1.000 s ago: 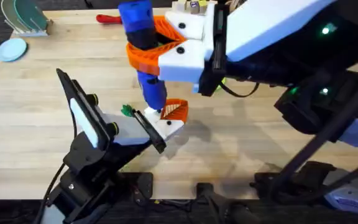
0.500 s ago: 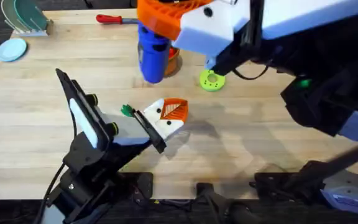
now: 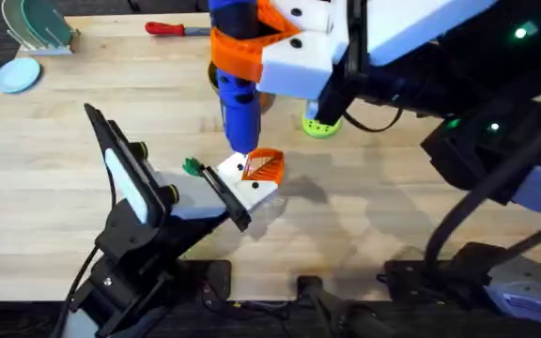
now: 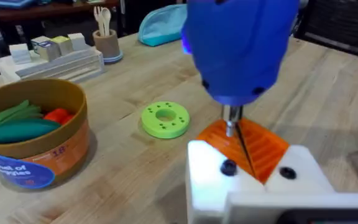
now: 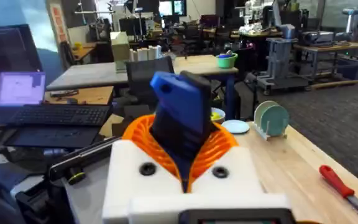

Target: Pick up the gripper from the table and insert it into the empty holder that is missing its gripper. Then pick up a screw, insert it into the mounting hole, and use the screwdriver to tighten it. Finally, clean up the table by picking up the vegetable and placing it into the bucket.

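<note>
Right gripper, upper centre of the overhead frame: white fingers with orange ribbed pads clenched on the blue electric screwdriver, which is held upright. In the left wrist view its thin metal tip points down onto the ribbed orange gripper pad seated in the white holder block; whether the tip touches cannot be told.

The holder belongs to the left gripper, mid-frame overhead, on the black arm reaching in from lower left. The state of its fingers cannot be told. Two dark round mounting holes show in the white face; contents not discernible.

Small dark green toy vegetable: on the light wooden worktop, just left of the holder in the overhead frame.

Bucket: orange-brown round pot, left of the left wrist frame, containing green pods and a red piece. It carries a blue label; only "18" can be read.

Bright green disc with holes: flat on the worktop between bucket and holder in the left wrist view.

Red-handled hand tool: top edge of the overhead frame, apart from the rest.
</note>
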